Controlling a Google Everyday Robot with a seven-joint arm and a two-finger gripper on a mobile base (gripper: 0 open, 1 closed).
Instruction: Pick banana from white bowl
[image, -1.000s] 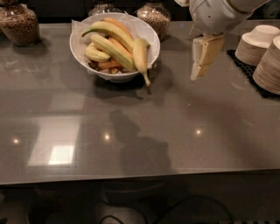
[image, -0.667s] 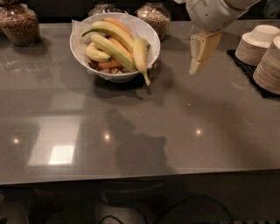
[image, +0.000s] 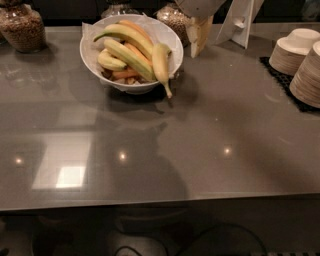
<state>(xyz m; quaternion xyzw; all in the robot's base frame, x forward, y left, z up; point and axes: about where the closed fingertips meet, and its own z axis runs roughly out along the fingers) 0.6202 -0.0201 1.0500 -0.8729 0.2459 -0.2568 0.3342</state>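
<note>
A wide glossy white bowl (image: 95, 60) stands at the back left of the grey counter. It holds several bananas. The plump, evenly yellow banana (image: 160, 62) lies over the bowl's right rim, with its long thin stem pointing down onto the counter. Longer curved green-tipped bananas (image: 125, 37) and a short pale one (image: 111, 61) lie beside it in the bowl. My gripper (image: 199, 35) hangs at the top of the view, just right of the bowl and above the counter, a short way from the banana. Its pale fingers point down. It holds nothing.
Stacks of beige paper bowls (image: 299, 62) stand on a black mat at the right edge. Glass jars (image: 22, 27) of dry food stand along the back. A white stand (image: 240, 22) is behind the gripper. Bright light spots reflect off the counter.
The view has not shifted: the bowl still sits in the same place. My gripper has moved up and nearer to the bowl's right side.
</note>
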